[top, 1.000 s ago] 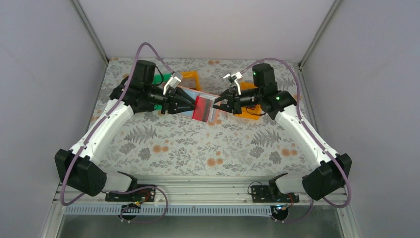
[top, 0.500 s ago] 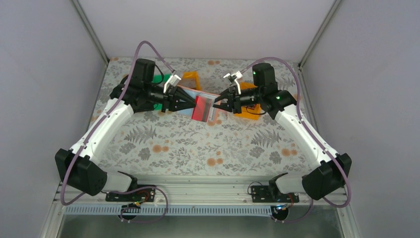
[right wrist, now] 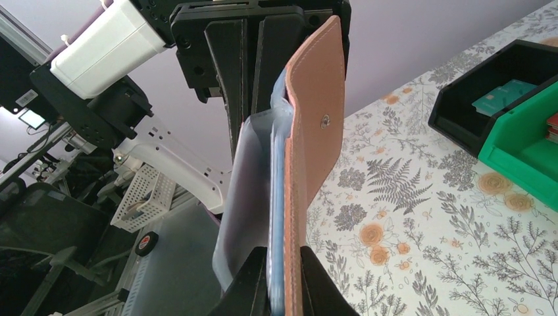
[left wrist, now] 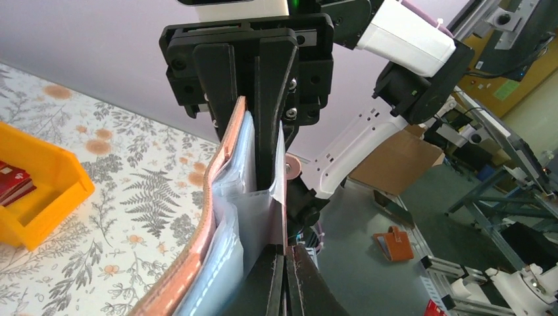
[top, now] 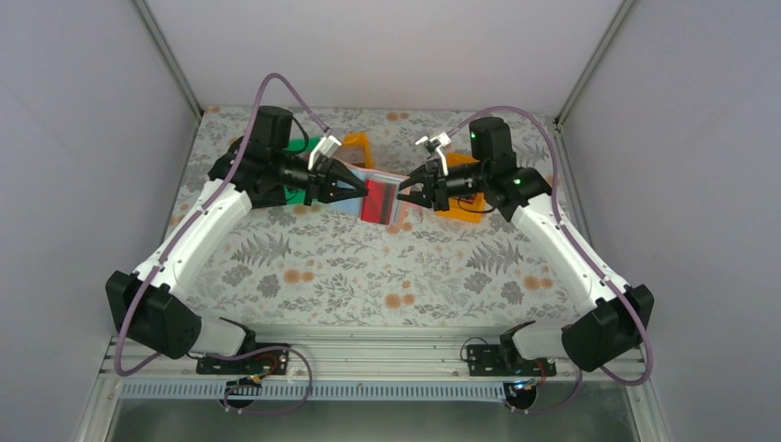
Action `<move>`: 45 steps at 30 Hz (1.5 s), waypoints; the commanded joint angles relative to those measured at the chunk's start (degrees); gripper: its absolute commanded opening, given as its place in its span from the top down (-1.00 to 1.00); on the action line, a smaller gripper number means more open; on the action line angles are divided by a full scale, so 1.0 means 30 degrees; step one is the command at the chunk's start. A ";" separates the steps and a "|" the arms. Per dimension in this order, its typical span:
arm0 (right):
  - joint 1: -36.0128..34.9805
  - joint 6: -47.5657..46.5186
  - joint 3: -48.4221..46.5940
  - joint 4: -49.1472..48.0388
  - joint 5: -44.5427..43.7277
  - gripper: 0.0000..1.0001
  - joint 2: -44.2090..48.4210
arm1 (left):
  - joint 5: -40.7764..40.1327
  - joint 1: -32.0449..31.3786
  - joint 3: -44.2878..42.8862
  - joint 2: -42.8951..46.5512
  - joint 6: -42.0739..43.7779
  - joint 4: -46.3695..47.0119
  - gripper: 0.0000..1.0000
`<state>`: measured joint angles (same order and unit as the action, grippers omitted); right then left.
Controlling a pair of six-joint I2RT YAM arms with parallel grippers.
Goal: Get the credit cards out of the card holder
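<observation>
The card holder (right wrist: 316,151) hangs in the air between the two claws, above the bench (top: 368,276) and not touching it. The right claw (top: 403,193) is closed on the brownish-pink cover together with the pale blue sleeves just inside it, and so carries the holder. The left claw (top: 362,191) is also closed, its tips directly opposite the right claw at the other edge of the holder. It seems to pinch the dark red card (top: 378,203) that shows there, but from the wrist views I cannot tell for sure whether it has the card itself or only a clear sleeve. Below and behind the right claw stands an orange bin (left wrist: 59,191) with red cards (left wrist: 13,181) inside. Under the left arm a black bin (right wrist: 474,99) holds teal cards (right wrist: 500,99), next to a green bin (right wrist: 526,158). So I judge that part of the work is done. At least this dark red card is not yet out of its pocket, and how many more remain is hidden.
</observation>
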<state>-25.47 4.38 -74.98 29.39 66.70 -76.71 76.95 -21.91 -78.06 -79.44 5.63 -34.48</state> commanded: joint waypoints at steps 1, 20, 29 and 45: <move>-0.0046 -0.0736 -0.0214 0.0150 0.0089 0.92 0.0324 | -0.0062 0.0606 -0.0193 0.0388 -0.0371 0.0502 0.95; 0.1109 -0.1344 0.0176 0.1237 0.1105 0.92 0.0726 | -0.1387 0.2467 0.0707 0.1081 -0.0136 0.0596 0.95; 0.1343 -0.2059 0.0685 0.2062 0.0053 0.92 0.0979 | -0.2799 0.4070 -0.0389 0.0736 0.0527 -0.0379 0.95; -0.1357 0.2502 0.6314 -0.4439 -0.0900 0.92 -0.5784 | -1.1413 0.0958 -0.4330 0.0779 0.5016 -0.3622 0.95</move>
<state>-27.03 10.46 -55.09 21.82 62.98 -88.01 52.34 -14.26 -92.07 -77.32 16.49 -42.76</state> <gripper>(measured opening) 0.081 0.027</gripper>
